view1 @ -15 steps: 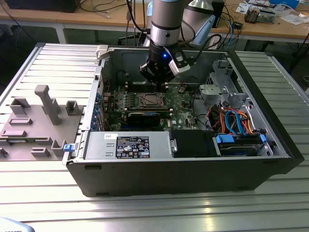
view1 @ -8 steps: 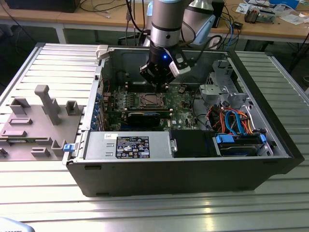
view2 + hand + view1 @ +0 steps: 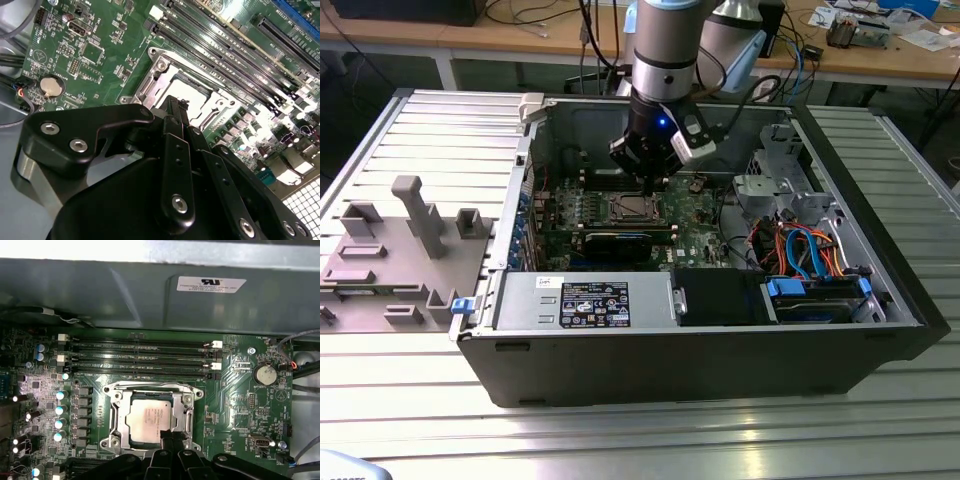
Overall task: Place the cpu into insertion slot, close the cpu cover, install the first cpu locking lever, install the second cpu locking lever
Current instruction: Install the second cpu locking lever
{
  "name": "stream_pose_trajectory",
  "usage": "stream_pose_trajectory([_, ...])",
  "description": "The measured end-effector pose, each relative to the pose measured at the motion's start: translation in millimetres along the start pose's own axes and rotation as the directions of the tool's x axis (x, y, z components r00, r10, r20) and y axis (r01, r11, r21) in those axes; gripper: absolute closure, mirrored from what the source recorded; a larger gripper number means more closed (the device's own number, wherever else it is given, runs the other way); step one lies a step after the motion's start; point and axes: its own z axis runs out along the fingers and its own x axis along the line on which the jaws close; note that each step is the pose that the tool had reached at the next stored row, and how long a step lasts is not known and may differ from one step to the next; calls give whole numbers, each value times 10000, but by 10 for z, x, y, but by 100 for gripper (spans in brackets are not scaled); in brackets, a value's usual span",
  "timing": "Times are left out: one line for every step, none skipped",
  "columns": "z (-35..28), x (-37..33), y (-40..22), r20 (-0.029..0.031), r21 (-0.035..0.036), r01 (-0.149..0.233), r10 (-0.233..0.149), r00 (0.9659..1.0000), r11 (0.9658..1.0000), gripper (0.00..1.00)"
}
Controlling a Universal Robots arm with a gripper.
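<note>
The cpu [image 3: 150, 417], a silver-grey square chip, lies flat in the insertion slot [image 3: 109, 442] on the green board. The cpu cover [image 3: 116, 410], a silvery frame, lies down around the chip's edges. My gripper [image 3: 167, 441] hovers at the socket's near edge with its black fingers pressed together and nothing seen between them. In the second wrist view the fingertips [image 3: 173, 106] hang just over the cover [image 3: 155, 80] and the chip [image 3: 194, 93]. In the exterior view the gripper [image 3: 651, 183] points down inside the open computer case, right above the socket [image 3: 625, 208]. I cannot tell how the locking levers stand.
Long black memory slots [image 3: 140, 360] run beside the socket, toward the case wall [image 3: 150, 295]. A coin battery [image 3: 264, 374] sits on the board. A black card [image 3: 615, 243], power supply [image 3: 585, 300] and cable bundle [image 3: 800, 250] crowd the case. A grey fixture [image 3: 410, 240] stands outside it.
</note>
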Motion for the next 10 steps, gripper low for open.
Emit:
stream_pose_trajectory([-1, -1, -3, -1, -1, 1, -1, 10000, 10000, 89])
stream_pose_trajectory([-1, -1, -8, 1, -31, 0, 0, 10000, 10000, 89])
stream_pose_trajectory([-1, -1, -11, 3, -62, -2, 2, 10000, 10000, 89])
stream_pose_trajectory([-1, 0, -16, 4, -94, -4, 5, 10000, 10000, 89])
stream_pose_trajectory([-1, 0, -22, 6, -139, -5, 5, 10000, 9999, 89])
stream_pose_trajectory([-1, 1, -28, 9, -189, -5, 5, 10000, 9998, 89])
stream_pose_trajectory([-1, 1, -40, 14, -284, -5, 5, 10000, 9996, 89])
stream_pose_trajectory([-1, 2, -52, 19, -377, -5, 6, 10000, 9993, 89])
stream_pose_trajectory([-1, 3, -68, 26, -493, -4, 5, 10000, 9988, 89])
stream_pose_trajectory([-2, 3, -77, 29, -569, -3, 4, 10000, 9984, 89])
